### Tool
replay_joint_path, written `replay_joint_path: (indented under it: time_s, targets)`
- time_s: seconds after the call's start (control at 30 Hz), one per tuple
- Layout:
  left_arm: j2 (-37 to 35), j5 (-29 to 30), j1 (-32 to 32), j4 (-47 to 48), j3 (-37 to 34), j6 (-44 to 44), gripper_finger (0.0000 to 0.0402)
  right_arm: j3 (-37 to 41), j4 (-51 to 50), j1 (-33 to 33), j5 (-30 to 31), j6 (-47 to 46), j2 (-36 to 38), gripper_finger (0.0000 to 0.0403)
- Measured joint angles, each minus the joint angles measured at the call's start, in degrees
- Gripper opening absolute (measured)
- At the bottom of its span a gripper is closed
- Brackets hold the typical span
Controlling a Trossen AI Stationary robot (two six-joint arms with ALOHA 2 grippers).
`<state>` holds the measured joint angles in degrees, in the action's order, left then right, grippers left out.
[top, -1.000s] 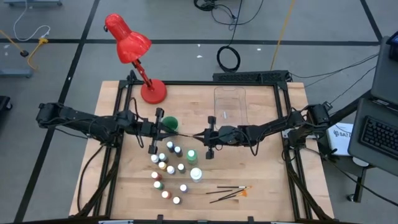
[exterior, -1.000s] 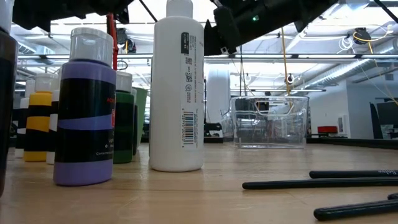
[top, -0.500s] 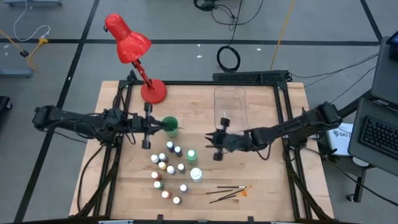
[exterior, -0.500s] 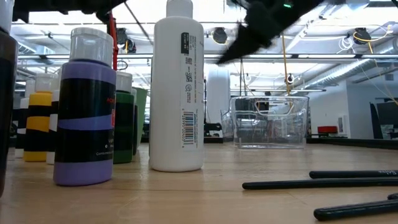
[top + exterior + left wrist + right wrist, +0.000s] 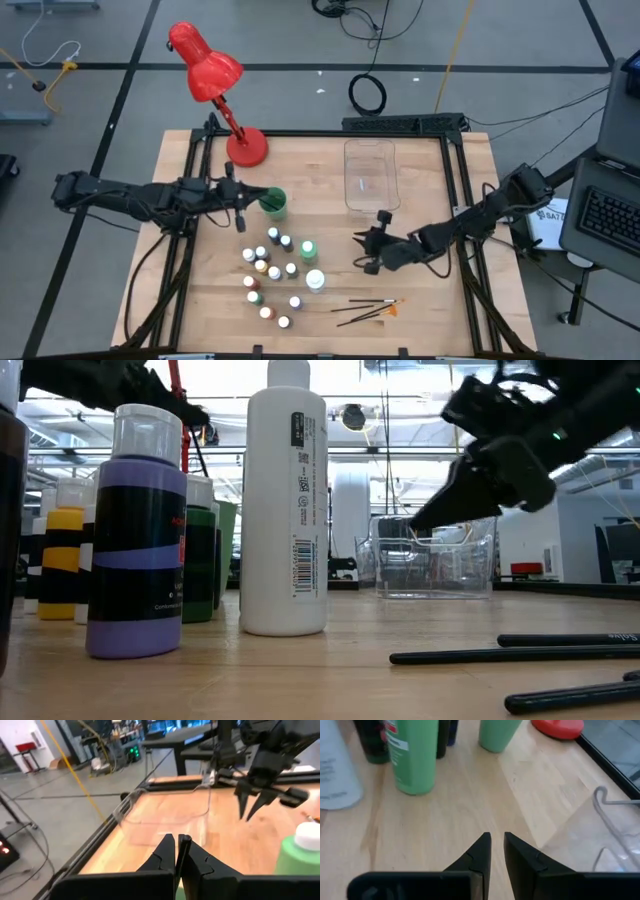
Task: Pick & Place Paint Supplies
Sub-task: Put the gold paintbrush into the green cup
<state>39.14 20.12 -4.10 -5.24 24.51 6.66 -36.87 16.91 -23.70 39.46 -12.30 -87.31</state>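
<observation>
A red desk lamp [image 5: 215, 85] stands at the far-left corner of the wooden counter [image 5: 420, 300] — a green cup [image 5: 273, 204] nearby, a clear plastic bin [image 5: 369, 175] at the far edge, right of centre.

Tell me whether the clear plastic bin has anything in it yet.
Empty. In the high view the clear plastic bin shows only bare wood through its base, and the low view shows nothing inside its walls.
</observation>
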Motion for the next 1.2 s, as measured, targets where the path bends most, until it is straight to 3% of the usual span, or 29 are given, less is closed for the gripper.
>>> replay_joint_path:
  time_s: [0.2,0.37,1.2]
  targets:
    - [2.7,1.0,0.8,1.9,0.0,-2.0,0.0000,8.7,18.9,-0.4,-0.3,2.9,0.0,0.0043]
    - [6.8,1.3,3.1,2.4,0.0,-4.1,0.0000,11.7,28.5,-0.4,-0.3,5.4,0.0,0.0043]
    - [23.5,-2.2,8.6,-3.9,0.0,-7.4,0.0006,12.0,29.2,-0.4,-0.5,5.5,0.0,0.0043]
